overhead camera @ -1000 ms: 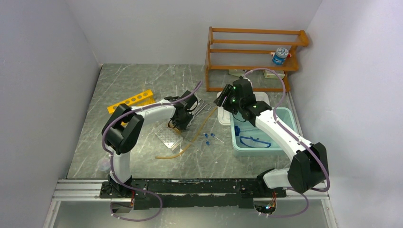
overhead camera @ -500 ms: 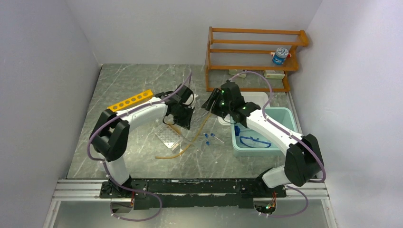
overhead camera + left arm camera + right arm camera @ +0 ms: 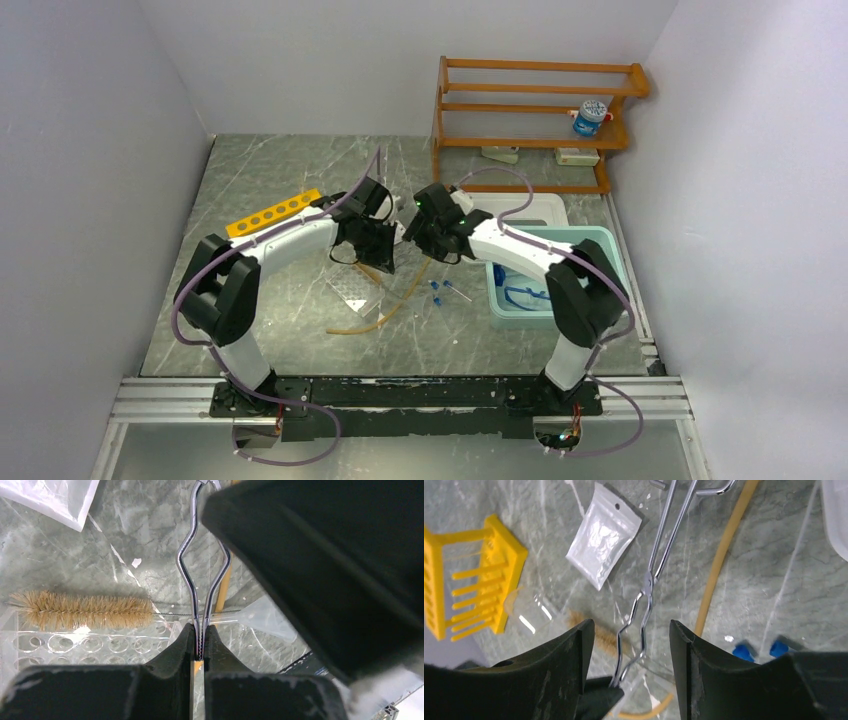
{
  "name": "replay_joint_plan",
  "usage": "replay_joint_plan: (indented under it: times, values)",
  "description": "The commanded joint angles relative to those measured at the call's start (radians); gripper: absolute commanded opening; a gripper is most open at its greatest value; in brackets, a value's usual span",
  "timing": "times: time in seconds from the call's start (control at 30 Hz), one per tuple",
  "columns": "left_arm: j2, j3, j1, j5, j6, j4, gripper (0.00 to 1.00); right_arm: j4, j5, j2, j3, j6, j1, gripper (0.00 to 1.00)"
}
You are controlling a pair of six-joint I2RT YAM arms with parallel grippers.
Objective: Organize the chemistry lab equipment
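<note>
Right arm has swung off the teal tub (image 3: 600,240) to mid-worktop (image 3: 280,170). Its right pincer (image 3: 630,630) now hangs wide, straddling the metal tongs (image 3: 648,582) from above without touching them. Left arm has lifted up, and the left pincer (image 3: 199,640) is clamped tight on the tongs' tips, beside the rubber tube (image 3: 719,565) and near the white packet (image 3: 604,535). The tongs are lifted. Looks like a handover or two-arm regrip is starting. The goggles (image 3: 525,295) are in the tub; the blue-capped tubes (image 3: 437,290) are loose.
</note>
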Motion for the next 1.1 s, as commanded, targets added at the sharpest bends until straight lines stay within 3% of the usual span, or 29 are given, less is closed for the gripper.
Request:
replay_joint_plan:
  times: [0.0,0.23,0.5,0.57,0.73,0.8,0.83,1.0,1.07]
  values:
    - [-0.027,-0.007,0.013,0.038,-0.030,0.042,0.05,-0.063,0.136,0.091,0.091,0.136,0.016,0.61]
    - [-0.035,-0.022,0.046,0.071,-0.048,0.054,0.05,-0.051,0.148,0.175,0.110,0.206,0.015,0.57]
    - [-0.031,-0.031,0.067,0.110,-0.050,0.059,0.05,0.059,0.070,0.277,0.137,0.203,0.005,0.44]
    - [-0.032,-0.032,0.069,0.115,-0.050,0.059,0.05,0.074,0.058,0.300,0.154,0.203,0.004,0.37]
    - [-0.046,-0.019,0.079,0.114,-0.041,0.046,0.05,0.178,0.044,0.263,0.135,0.181,0.001,0.05]
    - [-0.061,-0.004,0.088,0.113,-0.040,0.040,0.05,0.203,0.055,0.212,0.131,0.162,0.001,0.00]
    - [-0.071,0.000,0.095,0.117,-0.042,0.038,0.08,0.204,0.069,0.185,0.133,0.153,0.000,0.00]
    - [-0.132,0.066,0.117,0.172,-0.055,0.041,0.50,0.194,0.141,0.035,0.141,0.090,-0.010,0.00]
    - [-0.159,0.097,0.121,0.190,-0.053,0.048,0.61,0.173,0.183,-0.028,0.139,0.055,-0.018,0.00]
